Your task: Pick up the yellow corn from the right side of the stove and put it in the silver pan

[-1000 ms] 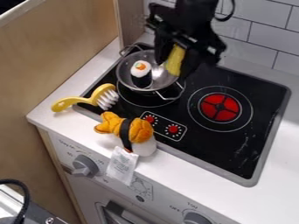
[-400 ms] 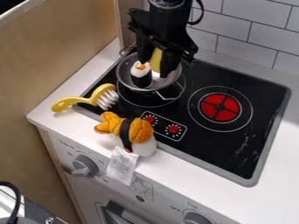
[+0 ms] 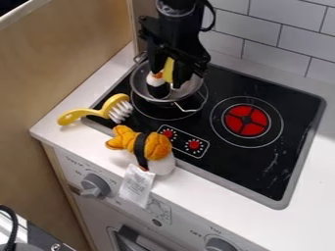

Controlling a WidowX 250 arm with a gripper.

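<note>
The black gripper hangs over the metal pot, shut on a yellow object that sits between its fingers. A small black-and-white sushi toy with an orange top stands in the pot, just left of the yellow object and close to the left finger. Whether the yellow object touches the pot's bottom I cannot tell. The gripper hides part of the pot's back.
A yellow brush lies across the stove's left edge. An orange-and-white plush sushi rests at the front edge of the stove, its white tag hanging over the counter front. A red burner is at right; a tiled wall stands behind.
The gripper has moved left and down over the pot, carrying the yellow object with it towards the small sushi toy. The brush, plush sushi and pot have stayed in place.
</note>
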